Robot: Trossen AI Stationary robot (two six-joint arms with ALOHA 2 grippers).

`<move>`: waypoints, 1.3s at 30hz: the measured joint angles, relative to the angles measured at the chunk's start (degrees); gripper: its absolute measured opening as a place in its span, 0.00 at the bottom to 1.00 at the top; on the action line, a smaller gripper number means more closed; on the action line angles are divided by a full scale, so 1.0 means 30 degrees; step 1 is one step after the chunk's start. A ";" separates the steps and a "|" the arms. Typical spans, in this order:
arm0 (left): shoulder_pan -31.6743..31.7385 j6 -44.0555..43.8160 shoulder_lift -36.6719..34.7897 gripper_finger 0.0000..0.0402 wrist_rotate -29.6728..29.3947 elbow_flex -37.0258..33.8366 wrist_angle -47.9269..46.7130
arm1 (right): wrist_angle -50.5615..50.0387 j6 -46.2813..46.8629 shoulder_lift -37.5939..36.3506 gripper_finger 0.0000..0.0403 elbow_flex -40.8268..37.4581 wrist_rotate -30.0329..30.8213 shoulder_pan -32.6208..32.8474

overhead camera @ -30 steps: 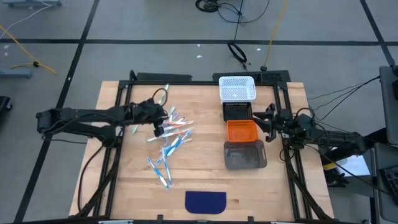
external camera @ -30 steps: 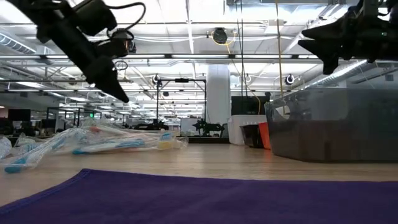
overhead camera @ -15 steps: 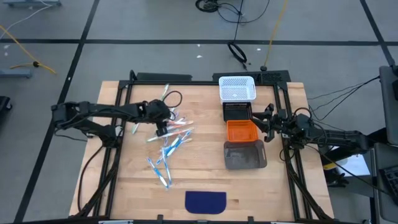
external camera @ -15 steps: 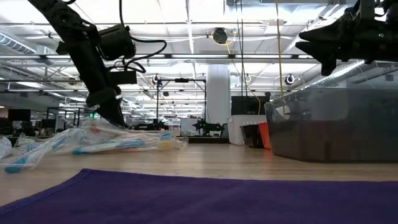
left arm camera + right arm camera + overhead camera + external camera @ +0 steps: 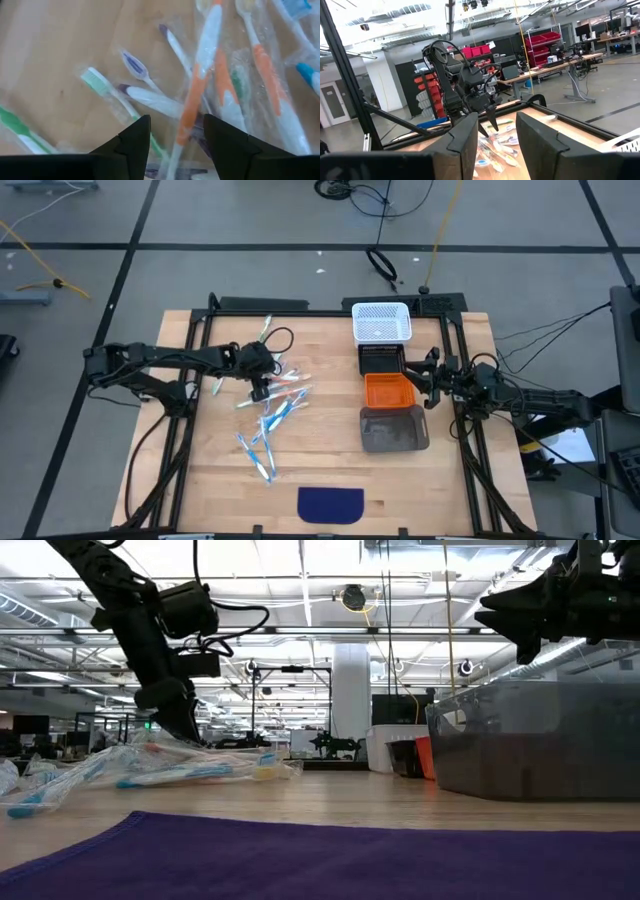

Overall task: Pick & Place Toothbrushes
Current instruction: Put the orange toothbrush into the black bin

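Note:
A loose pile of wrapped toothbrushes [image 5: 284, 394] [image 5: 150, 768] lies flat on the wooden table left of centre, and a second small cluster [image 5: 257, 448] lies nearer the front. My left gripper [image 5: 258, 388] [image 5: 185, 733] [image 5: 175, 145] points down at the pile's left part. It is open, with an orange-and-white toothbrush [image 5: 197, 90] running between its fingers. My right gripper [image 5: 432, 385] [image 5: 495, 135] hangs open and empty above the table's right side, beside the orange bin [image 5: 387, 391]. My left gripper stands from above with one finger on either side of the orange-and-white toothbrush's handle [image 5: 186, 125]. The fingertips show in the wrist view, but I cannot tell whether they touch the wrappers.
A row of bins runs down the right side: a white basket [image 5: 381, 322], a black bin [image 5: 380, 358], the orange one and a grey bin [image 5: 393, 430] [image 5: 540, 740]. A purple mat [image 5: 331, 503] lies at the front edge. Single toothbrushes lie at the pile's back and left [image 5: 266, 328] [image 5: 216, 387] edges.
My left gripper has come down over the toothbrush pile and tipped from a slant to pointing steeply down. It has moved only slightly over the last half second. The toothbrushes lie as before.

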 joint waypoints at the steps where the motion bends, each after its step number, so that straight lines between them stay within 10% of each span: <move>1: 0.0000 0.0001 0.0000 0.44 0.0158 0.0000 -0.0153 | 0.0006 -0.0007 0.0000 0.31 0.0000 0.0000 0.0000; 19: 0.0000 0.0356 0.0000 0.03 0.0202 0.0000 -0.0668 | 0.0007 -0.0007 0.0000 0.31 0.0000 -0.0007 0.0000; 39: -0.0064 -0.1749 -0.3595 0.00 0.1494 0.0000 0.2355 | 0.0007 -0.0007 0.0000 0.31 0.0000 0.0015 0.0000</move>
